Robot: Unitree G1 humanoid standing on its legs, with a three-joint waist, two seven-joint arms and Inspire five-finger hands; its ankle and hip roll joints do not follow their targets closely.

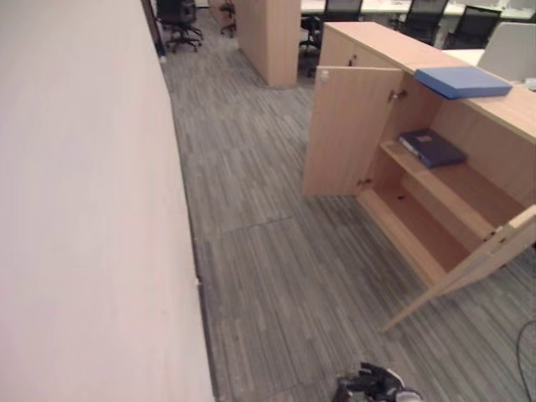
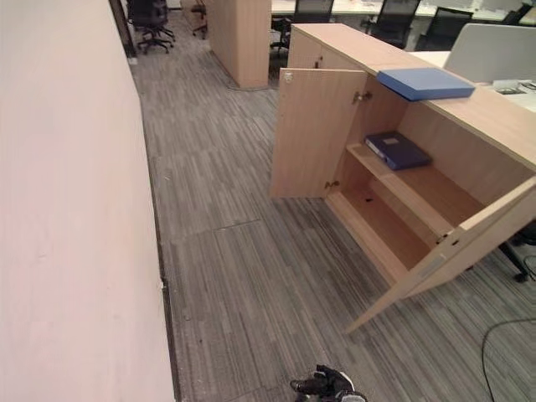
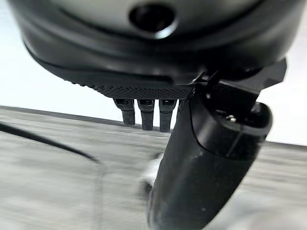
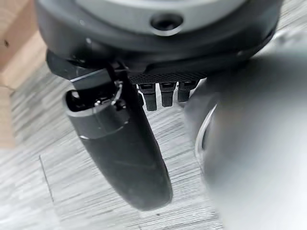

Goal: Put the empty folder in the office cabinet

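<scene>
Nearest me, both hands hang over grey striped carpet [image 1: 268,276], well short of the cabinet [image 1: 435,201]: left hand [image 3: 153,72] and right hand [image 4: 158,62], fingers straight and relaxed, holding nothing. I see the cabinet with both doors swung wide; a dark blue folder [image 1: 430,147] lies flat on its upper shelf. On the cabinet's top rests a lighter blue folder [image 1: 462,81]. Office chairs [image 1: 179,21] stand beyond the cabinet.
</scene>
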